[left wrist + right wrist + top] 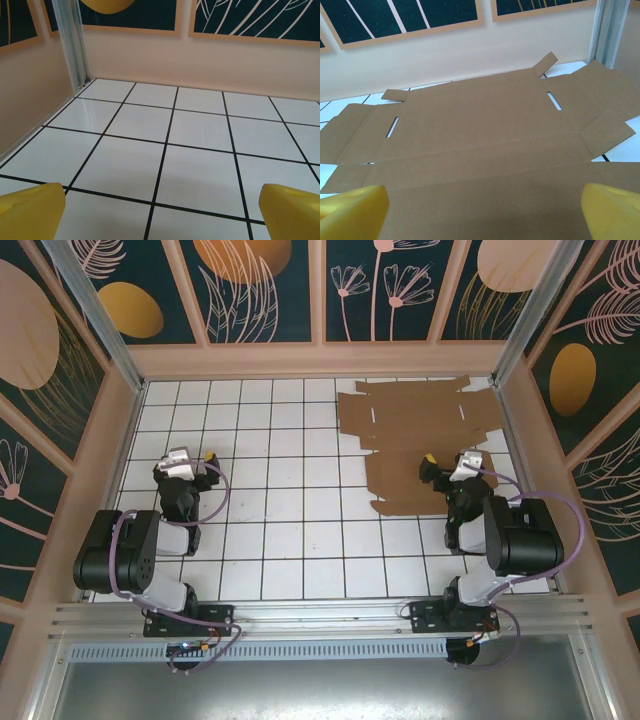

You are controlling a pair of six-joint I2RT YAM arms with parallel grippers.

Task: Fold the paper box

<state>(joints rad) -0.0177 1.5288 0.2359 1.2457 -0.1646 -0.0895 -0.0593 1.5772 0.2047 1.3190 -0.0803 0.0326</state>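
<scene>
Top external, plain brown paper box (420, 440) lying flat; left fingers (30, 212) released, right fingers (610, 210) released above it

Left arm (128, 558): rounded black motor housings joined by pale grey links, with a white-grey cap near the wrist. A lavender cable loops off its 3 o'clock side. A second curls at 6 o'clock below the black left base plate (190, 620).

Right arm (518, 535): same black-and-grey build. A lavender cable arcs from 12 round to 3 o'clock. Another coil hangs at 6 o'clock under the right base plate (450, 617).

Small bright specks on both plates, possibly screw heads; too small to confirm.

Left gripper (208, 468): black body, yellow tip. Right gripper (430, 468): same.

Wrist views: left fingertips (31, 212) are bright yellow, matte and blunt with rounded edges, at 7 and 5 o'clock of the frame. Right fingertips (612, 210) are identical.
</scene>
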